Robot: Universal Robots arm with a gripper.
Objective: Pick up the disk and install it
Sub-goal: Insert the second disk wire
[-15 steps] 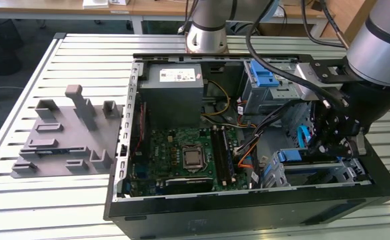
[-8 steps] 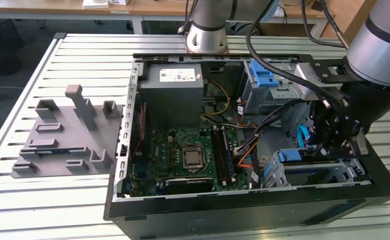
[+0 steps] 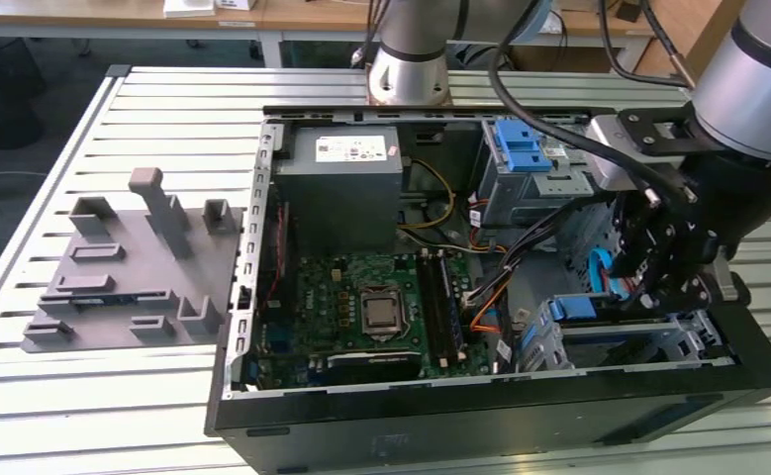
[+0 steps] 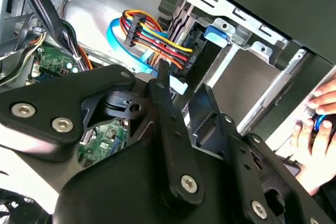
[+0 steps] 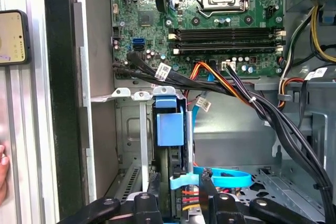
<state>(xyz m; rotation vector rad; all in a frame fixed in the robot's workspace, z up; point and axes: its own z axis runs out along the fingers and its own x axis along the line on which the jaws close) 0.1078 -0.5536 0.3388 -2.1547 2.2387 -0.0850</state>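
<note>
Silver-grey arm (image 3: 768, 79) segments with black joints, black cables draped alongside. Black gripper (image 3: 660, 259), flat linkage fingers (image 4: 170, 129), round silver screws at pivots.

Even, bright daylight-type lighting in the exterior view; slatted table (image 3: 42, 396) reads pale with mild glare, shadows soft, case interior (image 3: 543, 287) darker. Second wrist view: gripper linkage (image 4: 157, 145) close to the lens, soft and nearly black, metal wall (image 4: 100, 3) behind it blown out (strong contrast). First wrist view is sharp on the motherboard (image 5: 210, 24), bay (image 5: 131, 145) shadowed.
</note>
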